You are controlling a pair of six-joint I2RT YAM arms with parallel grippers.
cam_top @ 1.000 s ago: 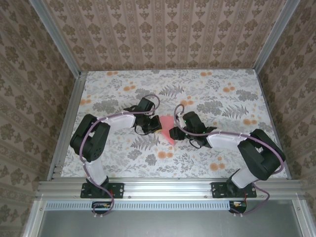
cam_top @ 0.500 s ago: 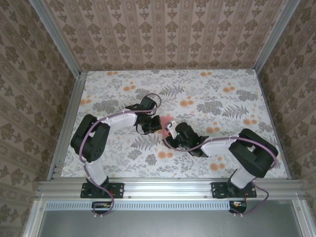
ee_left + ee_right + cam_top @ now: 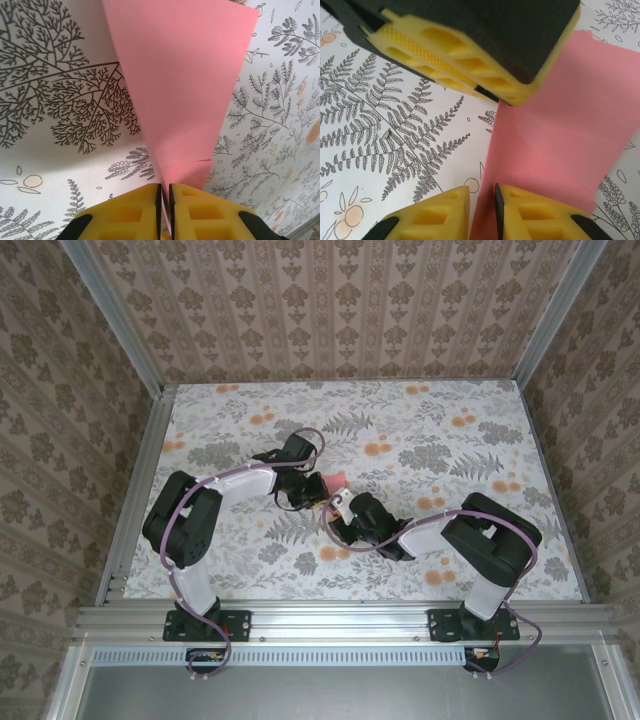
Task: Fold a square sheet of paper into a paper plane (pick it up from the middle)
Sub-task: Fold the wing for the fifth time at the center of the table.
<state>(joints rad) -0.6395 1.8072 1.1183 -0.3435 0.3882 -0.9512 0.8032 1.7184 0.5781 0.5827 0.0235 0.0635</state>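
On the table (image 3: 450, 440), one pink sheet (image 3: 185, 75) between two pairs of yellow fingers (image 3: 540, 215).

Your left arm (image 3: 235, 483) reaches toward the middle, its gripper (image 3: 165, 189) pinched on the paper (image 3: 185, 75). Your right arm (image 3: 440, 528) is folded sharply at the elbow, its gripper (image 3: 482, 195) close in front of the left one, fingers slightly apart.

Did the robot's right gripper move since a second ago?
Yes. The right gripper slid left and toward the near edge of the table, ending closer to the printed orange flower cluster.
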